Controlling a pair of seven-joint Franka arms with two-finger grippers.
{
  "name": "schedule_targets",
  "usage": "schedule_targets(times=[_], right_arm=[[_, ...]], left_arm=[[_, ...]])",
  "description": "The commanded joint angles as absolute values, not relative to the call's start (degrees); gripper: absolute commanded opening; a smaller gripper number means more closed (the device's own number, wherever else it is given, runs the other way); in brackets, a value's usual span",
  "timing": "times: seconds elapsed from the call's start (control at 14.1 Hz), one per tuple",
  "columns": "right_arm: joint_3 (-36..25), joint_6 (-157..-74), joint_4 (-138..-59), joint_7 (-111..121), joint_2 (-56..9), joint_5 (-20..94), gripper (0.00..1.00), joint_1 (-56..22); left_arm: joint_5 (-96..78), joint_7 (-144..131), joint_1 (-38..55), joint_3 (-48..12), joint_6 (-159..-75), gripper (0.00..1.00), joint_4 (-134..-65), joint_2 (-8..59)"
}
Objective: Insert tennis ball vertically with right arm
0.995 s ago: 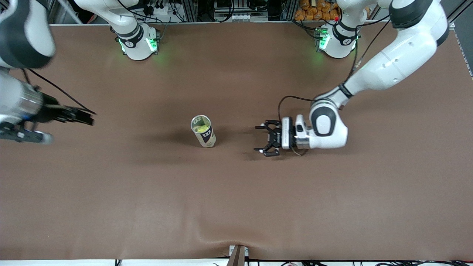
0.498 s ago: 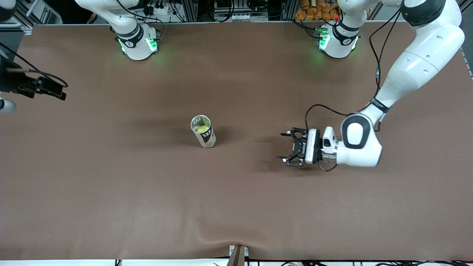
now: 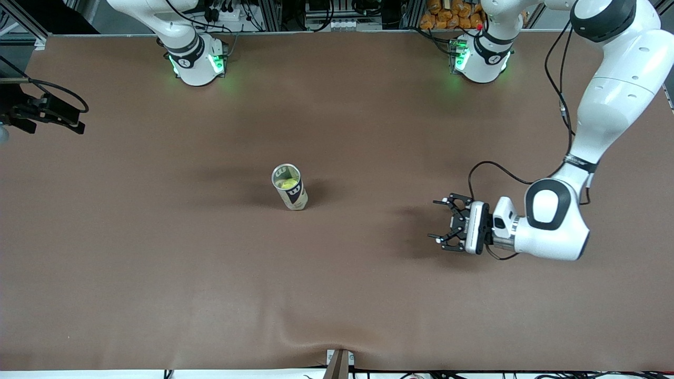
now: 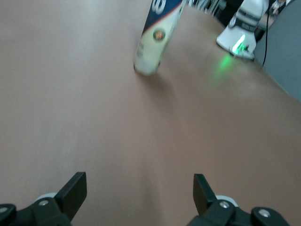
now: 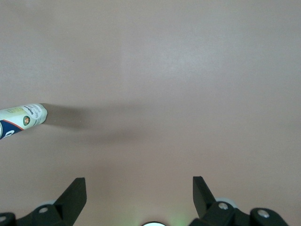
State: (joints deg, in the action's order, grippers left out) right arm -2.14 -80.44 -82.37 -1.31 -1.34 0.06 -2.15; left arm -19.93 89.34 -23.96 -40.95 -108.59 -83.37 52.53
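Observation:
A tennis-ball can stands upright at the table's middle with its top open. A yellow-green tennis ball sits inside it. My right gripper hangs open and empty over the table's edge at the right arm's end, well away from the can. In the right wrist view its jaws are spread over bare table, with the can at the frame's edge. My left gripper is open and empty, low over the table toward the left arm's end. In the left wrist view it points at the can.
The brown table cover has a small wrinkle at its front edge near a bracket. Both arm bases stand along the back edge with green lights. Clutter sits on shelving past that edge.
My left gripper has drawn back from the can toward the left arm's end of the table. My right gripper has pulled away to the table's edge at the right arm's end.

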Motion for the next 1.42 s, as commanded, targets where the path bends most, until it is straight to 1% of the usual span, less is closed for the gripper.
schedule_targets(times=[0.0,0.07,0.21,0.28,0.5,0.57,0.64,0.78,1.0,1.14,1.35], right_arm=[[-1.2,-81.2,-82.8,-0.4,-0.2,-0.4,1.0,-0.8],[-1.4,-81.7,-83.2,-0.4,-0.2,-0.4,1.0,-0.8],[-2.0,-84.9,-85.8,-0.4,-0.1,-0.7,1.0,-0.8],[-2.6,-85.5,-86.7,-0.4,-0.1,-0.6,1.0,-0.8],[-3.1,-85.4,-87.4,-0.7,-0.1,-0.3,1.0,-0.8],[-3.1,-85.4,-87.7,-0.8,-0.1,-0.3,1.0,-0.9],[-3.1,-85.3,-87.8,-0.9,-0.1,-0.3,1.0,-1.0],[-3.0,-85.4,-87.8,-1.2,0.2,-0.3,1.0,-1.7],[-2.7,-86.0,-87.9,-1.2,0.2,-0.4,1.0,-1.5],[-2.8,-86.2,-88.0,-1.1,0.2,-0.4,1.0,-1.3],[-3.0,-85.8,-88.1,-0.8,0.2,-0.4,1.0,-0.9]], left_arm=[[-14.9,80.9,-22.5,-39.3,-102.0,1.0,-79.2,51.2],[-14.1,77.7,-21.6,-39.2,-99.5,1.0,-78.2,51.2],[-11.5,71.7,-19.2,-37.2,-94.2,1.0,-73.3,51.2],[-10.0,68.1,-19.0,-37.2,-92.3,1.0,-71.5,50.9],[-6.0,57.2,-19.1,-37.9,-88.2,1.0,-71.3,49.4],[-4.9,54.3,-19.0,-37.8,-87.9,1.0,-71.4,47.4],[-3.7,50.6,-18.0,-37.4,-87.0,1.0,-71.5,43.5],[-1.7,42.5,-15.1,-35.9,-85.3,1.0,-71.9,37.7],[-2.3,36.5,-7.8,-26.3,-79.8,1.0,-72.7,31.6],[-2.3,32.5,-5.4,-23.0,-77.2,1.0,-72.9,28.4],[-2.5,21.1,1.7,-15.1,-72.7,1.0,-72.9,23.1]])
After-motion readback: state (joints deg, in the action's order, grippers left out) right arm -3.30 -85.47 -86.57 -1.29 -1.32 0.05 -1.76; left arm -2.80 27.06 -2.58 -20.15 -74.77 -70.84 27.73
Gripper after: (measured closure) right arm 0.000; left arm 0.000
